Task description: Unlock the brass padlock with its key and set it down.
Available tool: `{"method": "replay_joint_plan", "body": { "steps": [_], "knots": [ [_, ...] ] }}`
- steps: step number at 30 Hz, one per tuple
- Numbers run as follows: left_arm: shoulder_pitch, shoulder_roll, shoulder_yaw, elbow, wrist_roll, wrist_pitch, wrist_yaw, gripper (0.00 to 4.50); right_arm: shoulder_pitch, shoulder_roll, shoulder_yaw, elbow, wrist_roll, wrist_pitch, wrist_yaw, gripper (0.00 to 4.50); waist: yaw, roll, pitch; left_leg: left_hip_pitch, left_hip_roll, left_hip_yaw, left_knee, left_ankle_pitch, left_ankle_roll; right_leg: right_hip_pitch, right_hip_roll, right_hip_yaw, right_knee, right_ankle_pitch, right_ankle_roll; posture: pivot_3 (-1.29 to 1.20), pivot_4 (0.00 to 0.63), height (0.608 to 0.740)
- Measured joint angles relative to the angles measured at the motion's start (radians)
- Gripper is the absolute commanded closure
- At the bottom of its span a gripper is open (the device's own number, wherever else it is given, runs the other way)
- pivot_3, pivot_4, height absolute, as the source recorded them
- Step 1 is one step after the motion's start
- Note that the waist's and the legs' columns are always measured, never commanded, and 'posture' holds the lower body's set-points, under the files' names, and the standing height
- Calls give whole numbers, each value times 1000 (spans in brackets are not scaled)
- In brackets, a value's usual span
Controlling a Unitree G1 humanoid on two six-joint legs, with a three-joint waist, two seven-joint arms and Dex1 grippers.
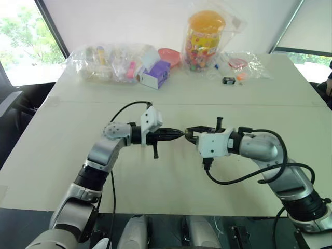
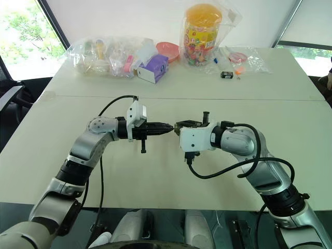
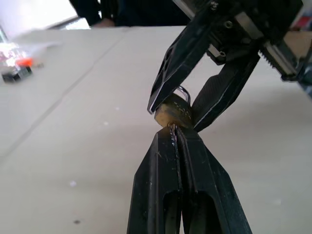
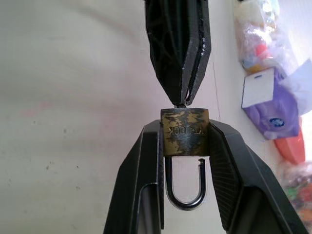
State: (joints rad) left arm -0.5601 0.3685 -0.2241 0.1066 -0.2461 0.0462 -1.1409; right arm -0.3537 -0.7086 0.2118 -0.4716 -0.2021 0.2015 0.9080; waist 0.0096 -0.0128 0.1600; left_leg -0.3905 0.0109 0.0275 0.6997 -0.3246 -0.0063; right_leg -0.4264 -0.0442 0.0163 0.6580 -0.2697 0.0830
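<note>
Above the middle of the table (image 1: pixel 78 150) my two grippers meet tip to tip. My right gripper (image 4: pixel 185 127) is shut on the brass padlock (image 4: pixel 185 131), one finger on each side of its small yellowish body. The silvery shackle (image 4: pixel 184 201) loops back toward the right wrist, and one leg's tip stands just clear of the body. My left gripper (image 3: pixel 173 132) is shut on the key (image 4: pixel 181 103), a thin silvery sliver running into the end of the padlock (image 3: pixel 173 113) opposite the shackle. In the left eye view the left gripper (image 1: pixel 179 134) comes from the left and the right gripper (image 1: pixel 191 129) from the right.
Along the table's far edge lie clear bags of small items (image 1: pixel 106 62), a purple and white box (image 1: pixel 155 74), a red bowl (image 1: pixel 168 55), a bagged jar of sweets (image 1: pixel 203 39) and a small black object (image 1: pixel 229 80). Cables hang from both wrists.
</note>
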Motion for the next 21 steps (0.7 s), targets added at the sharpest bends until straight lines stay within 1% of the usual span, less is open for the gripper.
{"method": "replay_joint_plan", "body": {
  "steps": [2, 4, 5, 7, 10, 11, 13, 15, 17, 21],
  "knots": [
    [3, 12, -8, 8, 28, -129, -34, 4451, 9, -6, 0, -20, 17, 10, 13, 3803, 1, 0, 0, 0, 0, 0, 0, 0, 0, 0, 0, 0, 0, 0, 0, 0, 150, 735],
    [3, 9, -8, 12, 31, -158, -40, 4451, 10, -17, 0, -27, 20, 6, 14, 3803, 3, 0, 0, 0, -1, 0, 0, 0, 0, 0, 0, 0, 0, 0, 0, 0, 150, 735],
    [3, 1, -6, 11, 21, -137, -38, 4451, 10, -21, 0, -27, 19, 2, 14, 3803, 3, 0, 0, 0, -1, 0, 0, 0, 0, 1, 0, 0, 0, 0, 0, 0, 150, 735],
    [-2, -19, 10, 7, -44, 10, -20, 4451, 9, -28, 1, -19, 6, -9, 11, 3803, 3, 0, 0, 0, -1, 0, 1, 0, 1, 1, 1, -1, 0, 0, 0, 0, 150, 735],
    [-25, -21, 36, -8, -207, 338, -7, 4451, -5, -39, 13, 1, -23, -45, 2, 3803, -3, 0, 0, 0, 0, 0, 0, 0, 1, 1, 2, -1, 0, 0, 0, 0, 150, 735],
    [-31, -12, 55, -14, -264, 437, -8, 4212, -7, -39, 13, 3, -29, -53, -1, 3803, -8, 0, 0, 0, 0, 0, 0, 0, 1, 0, 2, -1, 0, 0, 0, 0, 150, 735],
    [-39, 2, 101, -26, -372, 612, 1, 3590, -8, -39, 13, 4, -34, -63, -2, 3803, -20, 0, 0, 0, 0, -1, 0, 0, 1, 0, 2, -1, 1, 0, 0, 0, 150, 735],
    [-50, 3, 129, -31, -432, 718, 19, 2544, -8, -39, 13, 4, -41, -68, -3, 3803, -22, 0, 0, 0, 0, -1, 0, 0, 0, 0, 2, -1, 2, 0, 0, 0, 150, 735],
    [-58, 2, 138, -31, -445, 762, 44, 1537, -8, -39, 14, 5, -45, -74, -4, 3803, -22, 0, 0, 1, 0, -1, 0, 0, 0, 0, 2, -1, 2, 0, 0, 0, 150, 735],
    [-64, -13, 148, -23, -449, 811, 86, 1537, -8, -37, 14, 5, -50, -76, -5, 3803, -20, 0, 0, 1, 0, -1, 0, 0, 0, 0, 1, 0, 2, 0, 0, 0, 150, 735]
  ]
}}
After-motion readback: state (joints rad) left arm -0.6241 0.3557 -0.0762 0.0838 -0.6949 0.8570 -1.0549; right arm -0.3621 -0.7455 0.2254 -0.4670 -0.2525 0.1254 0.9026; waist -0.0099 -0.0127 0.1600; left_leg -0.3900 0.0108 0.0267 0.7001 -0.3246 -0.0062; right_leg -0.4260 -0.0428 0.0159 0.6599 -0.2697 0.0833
